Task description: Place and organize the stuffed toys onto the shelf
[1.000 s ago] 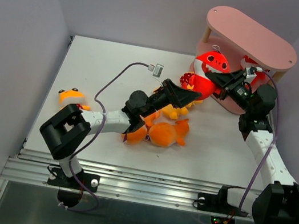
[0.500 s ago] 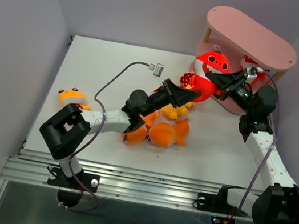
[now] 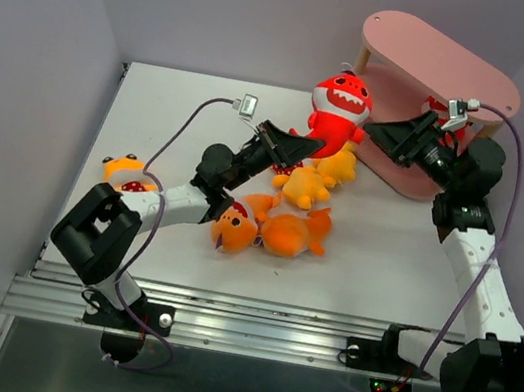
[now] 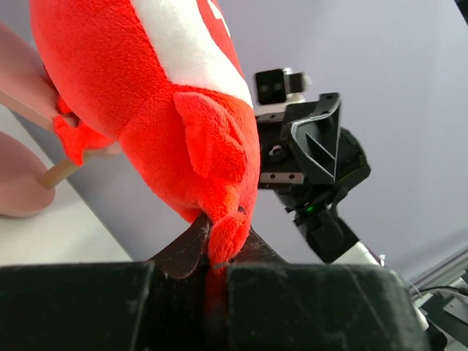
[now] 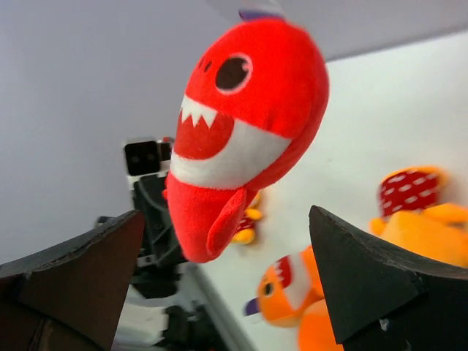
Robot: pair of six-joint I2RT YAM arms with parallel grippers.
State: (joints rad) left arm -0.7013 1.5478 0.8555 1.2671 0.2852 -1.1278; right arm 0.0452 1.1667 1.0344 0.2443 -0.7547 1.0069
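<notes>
Table (image 3: 154,116): red shark (image 3: 338,108) lifted clear, right gripper (image 3: 380,141) released.

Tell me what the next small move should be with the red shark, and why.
Probably ease the right gripper back from the red shark. The left gripper pinches only its tail fin, holding it upright, while the right gripper's jaws stand open and face it, close beside the shelf where it belongs.

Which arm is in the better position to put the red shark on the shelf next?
Left, probably: the left end effector is shut on the lifted red shark's tail. The right end effector is open and empty beside the shelf.
</notes>
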